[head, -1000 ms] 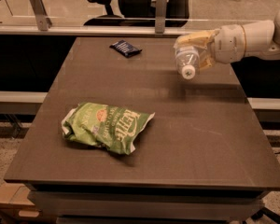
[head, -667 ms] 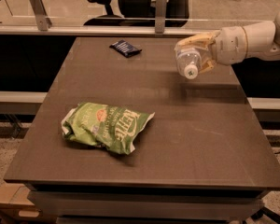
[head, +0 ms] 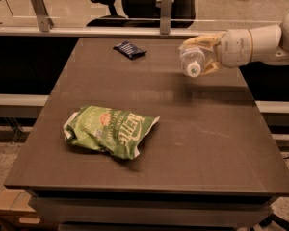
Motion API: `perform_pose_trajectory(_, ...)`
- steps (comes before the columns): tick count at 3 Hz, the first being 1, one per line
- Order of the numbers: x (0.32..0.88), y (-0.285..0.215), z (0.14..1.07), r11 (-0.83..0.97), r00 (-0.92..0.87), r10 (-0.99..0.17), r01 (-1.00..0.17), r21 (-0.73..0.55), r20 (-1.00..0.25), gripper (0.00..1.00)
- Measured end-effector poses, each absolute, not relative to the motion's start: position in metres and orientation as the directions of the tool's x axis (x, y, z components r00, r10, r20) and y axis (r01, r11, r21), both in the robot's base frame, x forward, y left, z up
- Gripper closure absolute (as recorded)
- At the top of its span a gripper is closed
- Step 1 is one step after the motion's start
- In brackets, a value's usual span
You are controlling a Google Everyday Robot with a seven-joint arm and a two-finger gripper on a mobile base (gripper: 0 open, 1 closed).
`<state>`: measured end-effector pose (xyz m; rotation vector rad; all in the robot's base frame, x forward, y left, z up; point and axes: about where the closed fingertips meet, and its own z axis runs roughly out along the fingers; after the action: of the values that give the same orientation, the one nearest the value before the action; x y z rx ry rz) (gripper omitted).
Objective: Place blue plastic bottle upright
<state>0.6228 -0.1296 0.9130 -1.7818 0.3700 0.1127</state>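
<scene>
The blue plastic bottle [head: 191, 61] is a small clear bottle with a white cap. It is held in the air above the right rear part of the table [head: 207, 148], tilted with its cap pointing toward the camera and slightly down. My gripper [head: 201, 57] comes in from the right on a white arm and is shut on the bottle, with its yellowish fingers [head: 202, 41] wrapped around the bottle's body. The bottle's far end is hidden behind the fingers.
A crumpled green chip bag [head: 108, 130] lies on the front left of the table. A small flat dark blue snack packet [head: 129, 49] lies near the rear edge. A glass partition with metal posts [head: 165, 11] and an office chair stand behind the table.
The gripper and bottle have shifted slightly, and the bottle's cap now points more toward the camera. The chip bag and snack packet have not moved.
</scene>
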Motion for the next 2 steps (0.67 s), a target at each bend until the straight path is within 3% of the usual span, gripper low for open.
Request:
perform_pose_trajectory(1, 0.6416, -0.1276, 0.8993, -0.151, 0.894, -0.161, -0.442, -0.884, -0.419, 1.00)
perform_pose_trajectory(2, 0.6444, -0.1351, 0.8985, -0.241, 0.829, -0.137, -0.559, -0.793, -0.542, 1.00)
